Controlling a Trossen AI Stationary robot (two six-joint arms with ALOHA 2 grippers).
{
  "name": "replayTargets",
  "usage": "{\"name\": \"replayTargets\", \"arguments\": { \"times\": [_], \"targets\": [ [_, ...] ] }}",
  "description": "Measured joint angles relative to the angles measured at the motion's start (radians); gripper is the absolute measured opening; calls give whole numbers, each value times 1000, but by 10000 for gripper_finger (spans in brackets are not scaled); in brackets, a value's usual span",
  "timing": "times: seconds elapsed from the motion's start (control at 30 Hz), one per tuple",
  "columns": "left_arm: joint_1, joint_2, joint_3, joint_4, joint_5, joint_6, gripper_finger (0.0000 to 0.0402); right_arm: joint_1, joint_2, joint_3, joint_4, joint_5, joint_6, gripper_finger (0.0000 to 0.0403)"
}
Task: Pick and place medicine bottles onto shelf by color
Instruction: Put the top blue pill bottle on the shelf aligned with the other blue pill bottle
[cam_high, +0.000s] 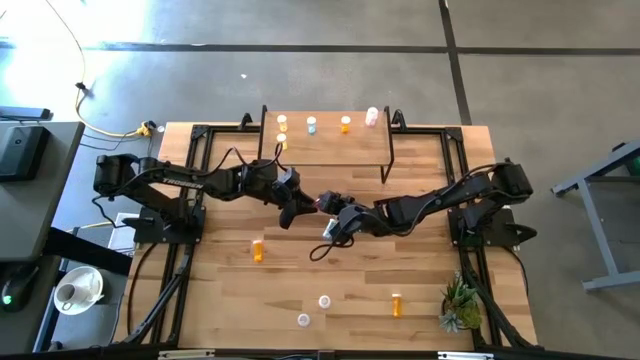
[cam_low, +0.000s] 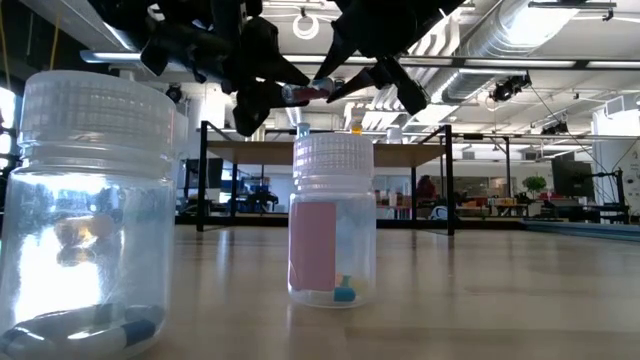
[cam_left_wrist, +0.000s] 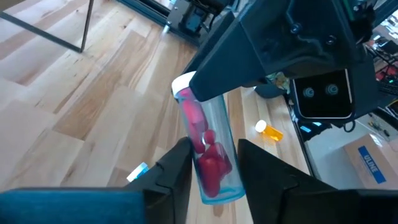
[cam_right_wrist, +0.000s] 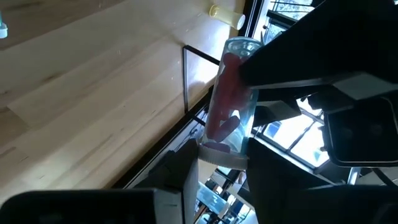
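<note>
A clear medicine bottle with pink contents (cam_high: 325, 204) hangs above the table's middle between my two grippers, roughly level in the low view (cam_low: 305, 93). My left gripper (cam_left_wrist: 214, 171) is shut on its bottom end, and my right gripper (cam_right_wrist: 221, 155) is shut on its white-capped end. The shelf (cam_high: 330, 152) stands at the far edge and bears several bottles: orange (cam_high: 283, 124), light blue (cam_high: 311, 124), orange (cam_high: 345, 123) and pink (cam_high: 372, 117). My left gripper pinches the bottle's bottom end (cam_left_wrist: 217, 180) between its two fingers, one on each side of the round wall. It comes from the table's left, slanting a little down. The bottle is lifted clear of the table. My right gripper pinches the bottle's cap end (cam_right_wrist: 219, 149) between its two fingers. It comes from the table's right, slanting a little down, with the bottle reaching out ahead of the fingers. In the left wrist view its dark fingers cover the white cap (cam_left_wrist: 183, 84).
Loose bottles stand on the table: orange (cam_high: 258, 249) left of middle, orange (cam_high: 397, 304) and two pale ones (cam_high: 324, 301) (cam_high: 303, 320) near the front edge. A small plant (cam_high: 460, 305) is at the front right. Two clear bottles (cam_low: 90, 210) (cam_low: 332, 220) fill the low view's foreground.
</note>
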Motion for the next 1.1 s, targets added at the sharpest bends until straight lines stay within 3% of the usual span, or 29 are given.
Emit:
{"name": "replayTargets", "arguments": {
  "times": [0.33,0.63,0.93,1.1],
  "targets": [
    [15,0,0,15,14,0,95,-2,-1,0,10,-51,102,139],
    [26,0,1,15,11,38,95,-2,-1,0,59,-35,298,184],
    [103,-2,3,37,33,87,94,-4,1,6,112,60,344,190],
    [137,0,2,67,11,118,94,-7,0,12,128,53,427,190]
  ]
}}
